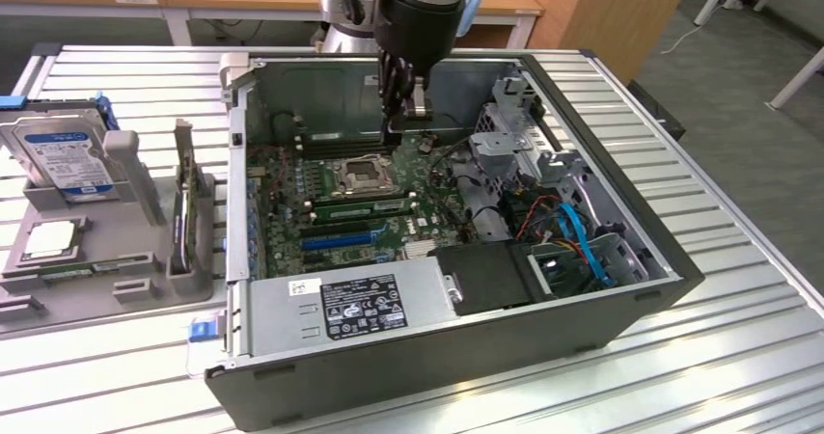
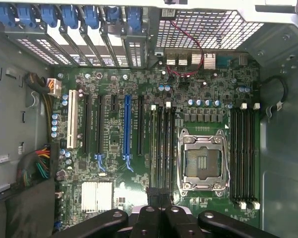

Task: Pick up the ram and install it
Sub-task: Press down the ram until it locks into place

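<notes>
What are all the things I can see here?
table: one, silver, slatted, under everything
computer case: one, black, open, mid-table
motherboard: one, green, inside the case
power supply: one, silver, labelled, near end of the case
holder: one, grey, exterior view's left of the case
hard drive: one, silver with blue-white label, in the holder
processor chip: one, silver, square, in the holder
ram stick: one, thin, dark greenish, on edge in the holder
gripper: one, black, shut, above the motherboard
</notes>
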You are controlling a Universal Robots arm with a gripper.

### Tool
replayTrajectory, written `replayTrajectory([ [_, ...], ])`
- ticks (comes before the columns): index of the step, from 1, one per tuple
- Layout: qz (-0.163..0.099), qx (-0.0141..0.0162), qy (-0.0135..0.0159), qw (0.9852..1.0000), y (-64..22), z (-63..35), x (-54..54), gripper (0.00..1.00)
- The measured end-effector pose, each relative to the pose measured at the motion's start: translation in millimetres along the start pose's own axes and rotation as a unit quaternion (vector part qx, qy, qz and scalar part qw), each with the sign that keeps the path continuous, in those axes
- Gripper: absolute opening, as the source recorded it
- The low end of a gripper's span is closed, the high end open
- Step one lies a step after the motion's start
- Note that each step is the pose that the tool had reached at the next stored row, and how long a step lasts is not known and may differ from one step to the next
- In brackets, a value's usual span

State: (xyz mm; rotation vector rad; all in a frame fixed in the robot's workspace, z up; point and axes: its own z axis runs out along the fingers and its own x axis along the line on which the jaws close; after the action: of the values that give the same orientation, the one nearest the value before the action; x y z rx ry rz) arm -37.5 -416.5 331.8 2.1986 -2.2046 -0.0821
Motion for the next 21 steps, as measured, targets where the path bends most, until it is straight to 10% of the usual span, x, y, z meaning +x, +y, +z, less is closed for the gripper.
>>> replayTrajectory([
  [21, 0.035, 0.0007, -0.002, 0.9994, 0.0, 0.1, 0.0, 0.1],
])
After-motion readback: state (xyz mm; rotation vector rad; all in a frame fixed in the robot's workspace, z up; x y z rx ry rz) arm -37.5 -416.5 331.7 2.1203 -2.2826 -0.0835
